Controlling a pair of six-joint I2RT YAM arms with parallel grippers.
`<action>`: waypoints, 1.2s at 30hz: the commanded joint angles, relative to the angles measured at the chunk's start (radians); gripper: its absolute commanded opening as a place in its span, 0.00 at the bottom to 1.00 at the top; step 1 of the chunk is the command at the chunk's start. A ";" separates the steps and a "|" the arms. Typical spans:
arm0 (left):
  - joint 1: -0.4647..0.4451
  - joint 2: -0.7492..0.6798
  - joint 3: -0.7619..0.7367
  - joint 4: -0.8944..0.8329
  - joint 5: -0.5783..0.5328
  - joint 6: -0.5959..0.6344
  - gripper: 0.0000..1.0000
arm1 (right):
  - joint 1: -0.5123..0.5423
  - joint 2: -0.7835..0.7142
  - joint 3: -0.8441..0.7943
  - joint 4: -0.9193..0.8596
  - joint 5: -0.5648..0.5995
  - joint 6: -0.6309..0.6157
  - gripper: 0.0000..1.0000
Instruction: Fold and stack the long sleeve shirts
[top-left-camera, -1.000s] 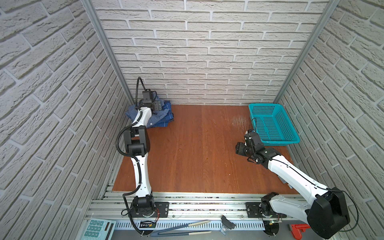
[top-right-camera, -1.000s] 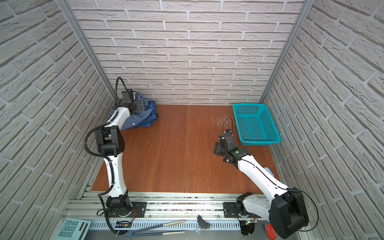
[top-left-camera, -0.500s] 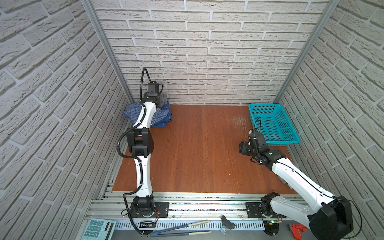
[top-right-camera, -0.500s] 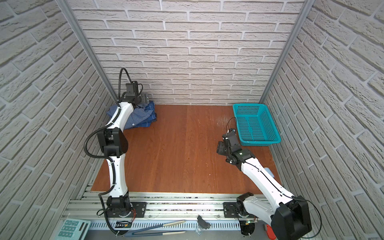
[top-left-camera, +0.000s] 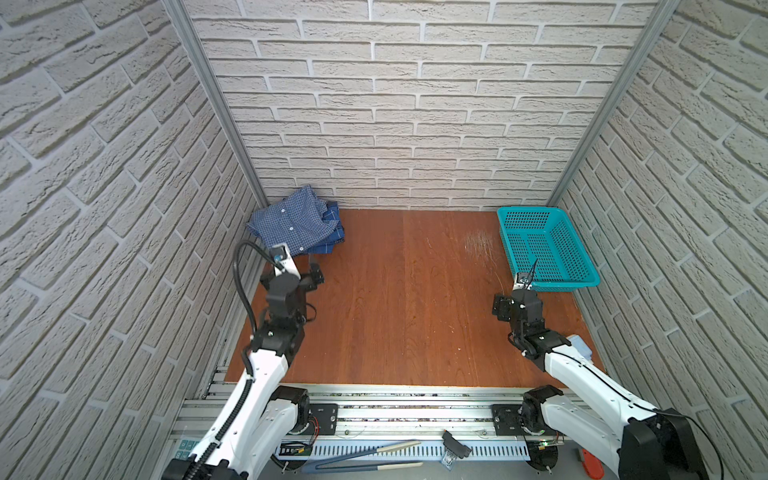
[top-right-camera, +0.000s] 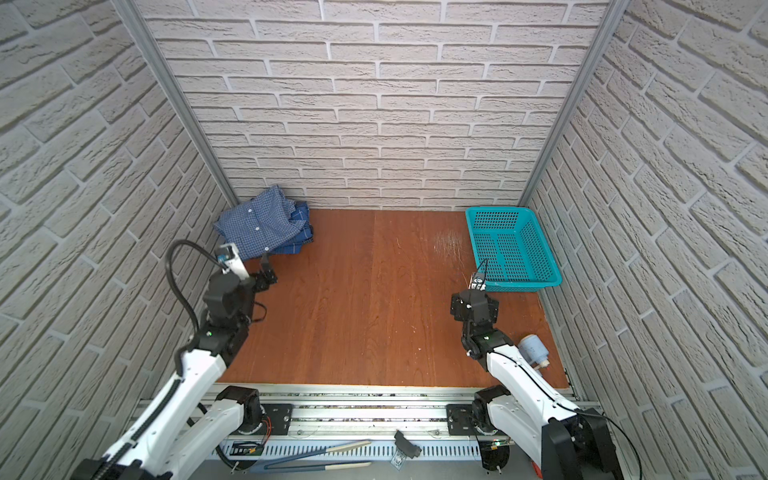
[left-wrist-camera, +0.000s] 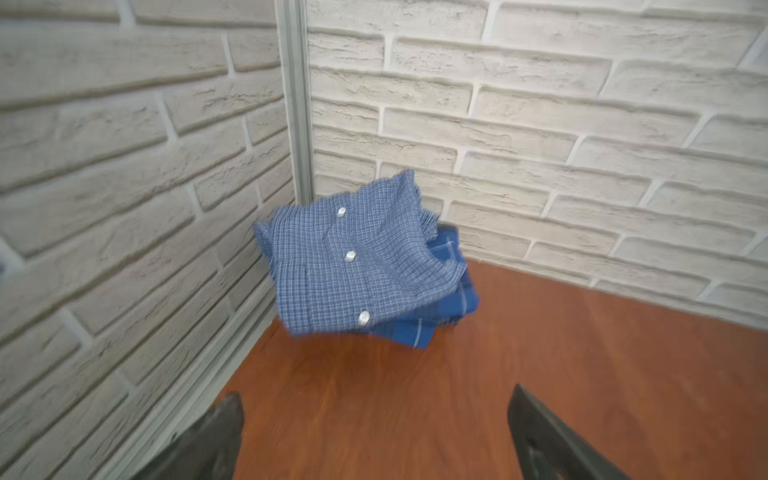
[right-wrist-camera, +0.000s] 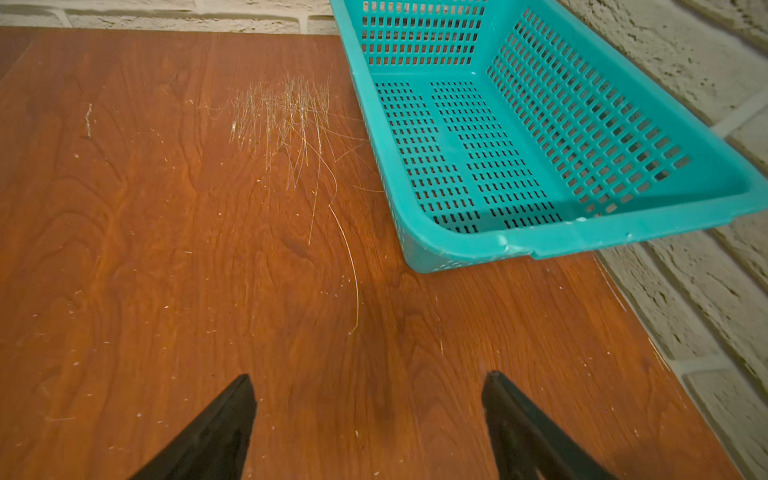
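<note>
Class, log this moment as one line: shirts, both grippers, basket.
shirts: checked shirt on plaid shirt, far left corner | left gripper: jaws open, empty, short of stack | right gripper: jaws open, empty | basket: empty

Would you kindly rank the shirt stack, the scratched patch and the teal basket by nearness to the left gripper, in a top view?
1. Shirt stack, far-left corner, just beyond the left gripper.
2. Scratched patch, right of centre.
3. Teal basket, far-right corner.
</note>
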 joint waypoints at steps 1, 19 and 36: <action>0.004 0.018 -0.240 0.388 -0.064 0.055 0.98 | -0.012 0.018 -0.101 0.431 0.008 -0.111 0.87; 0.120 0.797 -0.216 1.202 0.156 0.179 0.98 | -0.168 0.509 -0.124 1.088 -0.604 -0.199 1.00; 0.089 0.783 -0.192 1.135 0.056 0.175 0.99 | -0.169 0.498 -0.128 1.085 -0.617 -0.206 1.00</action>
